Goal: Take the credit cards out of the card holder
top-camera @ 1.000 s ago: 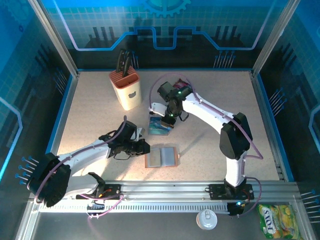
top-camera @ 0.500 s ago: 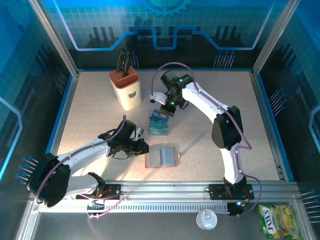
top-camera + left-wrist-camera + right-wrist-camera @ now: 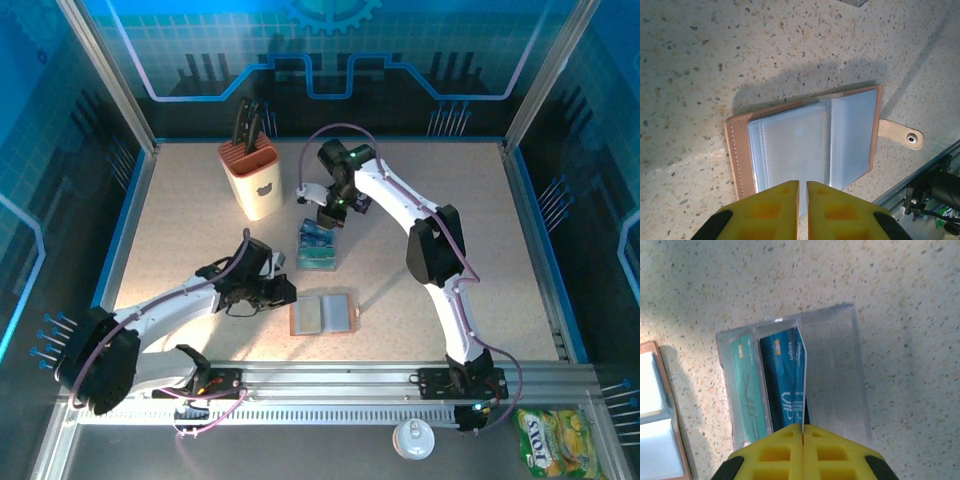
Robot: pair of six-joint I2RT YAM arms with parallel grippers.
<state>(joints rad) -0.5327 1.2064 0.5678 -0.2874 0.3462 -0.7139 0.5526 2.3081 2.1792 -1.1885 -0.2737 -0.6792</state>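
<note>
The card holder lies open like a book on the table, its grey-blue sleeves up and its strap tab sticking out to the side. My left gripper is at its left edge, slightly open, with a narrow gap between the yellow fingers and nothing seen in it. My right gripper is shut on a blue credit card, held on edge over a clear tray. A teal credit card lies in the tray's outer slot.
The clear tray sits mid-table, just behind the card holder. A cream knife block stands at the back left. Beyond the front rail lie a white lid and a green snack packet.
My right gripper has drawn back toward the rear of the table, from over the tray's middle to its far end, and its elbow has folded in. The left arm has not moved.
</note>
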